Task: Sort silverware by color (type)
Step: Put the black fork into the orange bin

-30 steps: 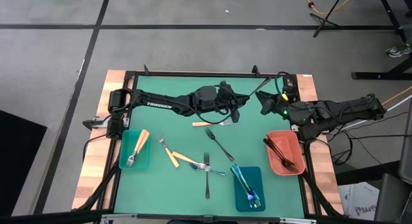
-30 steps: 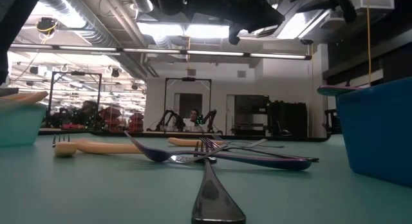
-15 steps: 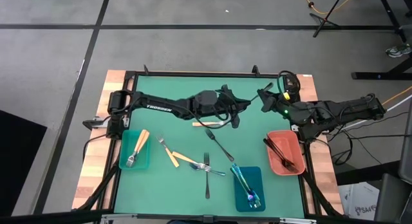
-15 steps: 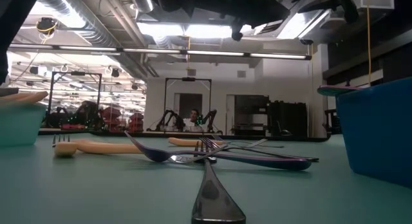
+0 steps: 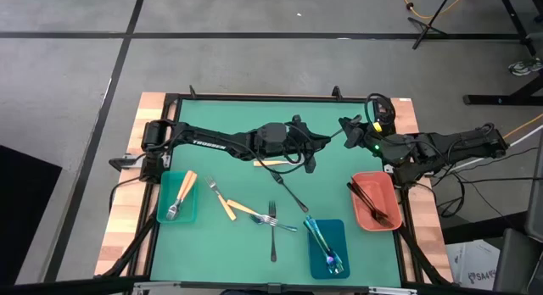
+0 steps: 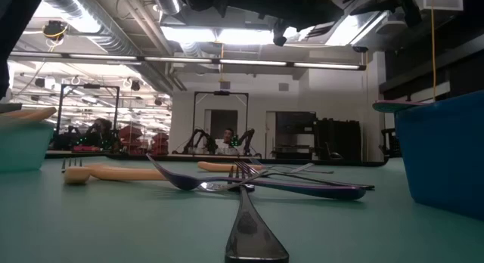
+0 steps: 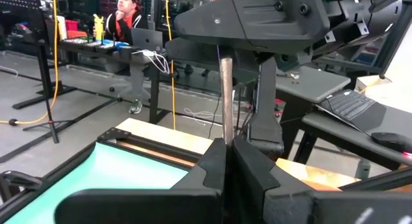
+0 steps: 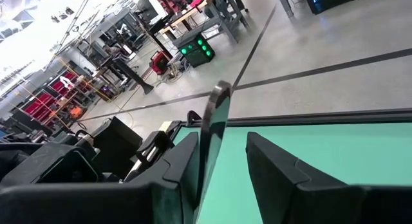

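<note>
Matt mat, shiny cutlery, plain wood beneath

The table [image 5: 246,236] wears a smooth, matt green mat, with bare pale wood planks [image 5: 119,227] showing along its 9 o'clock edge and a black metal frame [image 5: 254,97] round it. The fork [image 6: 249,218] lying nearest in the low view is polished dark metal, glossy enough to catch the ceiling lights (almost mirror-like at the handle end); the one crossing it [image 6: 302,187] has an iridescent blue-purple sheen. The tan handles [image 5: 231,208] look matt, like wood or plastic. The teal tray [image 5: 176,212], blue tray [image 5: 336,229] and salmon tray [image 5: 366,219] look like smooth moulded plastic. Both arms' casings [image 5: 221,140] are matt black.
</note>
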`<act>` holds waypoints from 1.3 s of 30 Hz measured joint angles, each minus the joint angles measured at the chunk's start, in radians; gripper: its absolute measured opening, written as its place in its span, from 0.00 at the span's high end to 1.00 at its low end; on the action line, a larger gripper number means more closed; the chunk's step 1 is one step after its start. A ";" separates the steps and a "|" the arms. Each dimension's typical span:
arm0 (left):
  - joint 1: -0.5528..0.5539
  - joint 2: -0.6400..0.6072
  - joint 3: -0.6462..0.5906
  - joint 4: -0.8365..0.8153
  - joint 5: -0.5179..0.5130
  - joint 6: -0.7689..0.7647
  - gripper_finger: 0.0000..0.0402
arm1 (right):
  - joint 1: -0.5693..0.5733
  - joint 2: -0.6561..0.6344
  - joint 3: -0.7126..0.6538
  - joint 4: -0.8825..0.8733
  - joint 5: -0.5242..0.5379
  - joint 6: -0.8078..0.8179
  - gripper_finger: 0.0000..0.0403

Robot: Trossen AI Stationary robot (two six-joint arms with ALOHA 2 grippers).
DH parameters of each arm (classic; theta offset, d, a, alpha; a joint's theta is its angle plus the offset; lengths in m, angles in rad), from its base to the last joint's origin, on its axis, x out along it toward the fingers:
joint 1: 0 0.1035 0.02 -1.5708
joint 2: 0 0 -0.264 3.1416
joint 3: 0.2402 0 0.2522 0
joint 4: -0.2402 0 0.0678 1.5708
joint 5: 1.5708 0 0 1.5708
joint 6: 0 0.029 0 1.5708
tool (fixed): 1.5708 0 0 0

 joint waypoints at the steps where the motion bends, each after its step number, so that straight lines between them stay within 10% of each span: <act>1: 0.000 0.000 0.000 -0.006 0.001 0.000 0.97 | 0.000 0.000 0.000 0.000 0.000 0.000 0.71; 13: -0.001 0.000 0.000 -0.029 -0.016 0.055 0.97 | 0.000 0.000 0.000 0.005 -0.013 0.000 0.98; 39: -0.002 -0.001 0.000 -0.175 0.002 0.049 0.79 | 0.000 -0.009 0.000 -0.010 -0.167 -0.288 1.00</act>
